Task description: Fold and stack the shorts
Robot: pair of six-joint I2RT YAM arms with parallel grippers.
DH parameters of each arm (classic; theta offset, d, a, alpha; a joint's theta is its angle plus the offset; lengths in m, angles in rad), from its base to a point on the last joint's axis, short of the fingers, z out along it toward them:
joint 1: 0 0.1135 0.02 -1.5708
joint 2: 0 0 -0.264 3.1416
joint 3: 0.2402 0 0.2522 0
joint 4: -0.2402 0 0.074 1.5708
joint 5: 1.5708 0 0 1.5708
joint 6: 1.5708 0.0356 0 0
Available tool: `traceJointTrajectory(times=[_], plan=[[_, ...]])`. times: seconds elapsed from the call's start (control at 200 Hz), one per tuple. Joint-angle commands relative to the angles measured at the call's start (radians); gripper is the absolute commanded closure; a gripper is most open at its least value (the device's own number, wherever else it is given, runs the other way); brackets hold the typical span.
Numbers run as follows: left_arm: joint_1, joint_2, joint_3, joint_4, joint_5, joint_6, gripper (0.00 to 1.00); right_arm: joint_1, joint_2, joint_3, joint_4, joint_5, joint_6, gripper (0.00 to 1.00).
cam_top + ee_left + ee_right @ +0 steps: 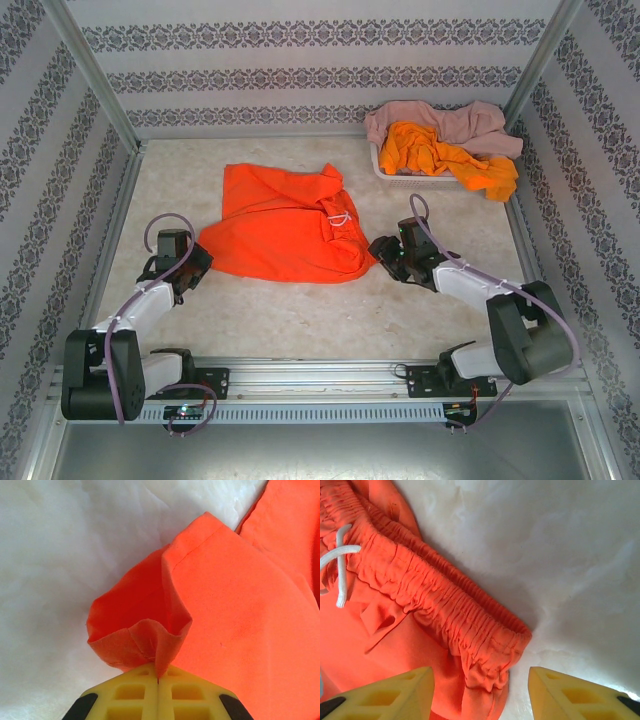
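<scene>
Black-white arms [140, 305]; lilac cables [160, 224]; yellow grippers [480, 692]

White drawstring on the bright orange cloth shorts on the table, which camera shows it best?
Right wrist: the white drawstring lies close-up, crossed on the gathered waistband. Top external gives a tiny loop. Left wrist faces the orange shorts' hem, pinched in the left gripper.
</scene>
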Motion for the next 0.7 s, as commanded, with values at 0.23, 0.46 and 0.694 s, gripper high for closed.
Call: traceJointTrajectory(times=[0.23, 0.46, 0.694], plan=[[0.010, 0.009, -0.016, 0.047, 0.014, 0.014, 1.00, 0.030, 0.098, 0.043, 0.073, 0.040, 0.093, 0.50], [0.010, 0.011, -0.018, 0.053, 0.014, 0.019, 1.00, 0.039, 0.159, 0.069, 0.091, 0.035, 0.102, 0.59], [0.010, 0.017, -0.013, 0.057, 0.014, 0.030, 1.00, 0.042, 0.209, 0.087, 0.088, 0.044, 0.083, 0.90]])
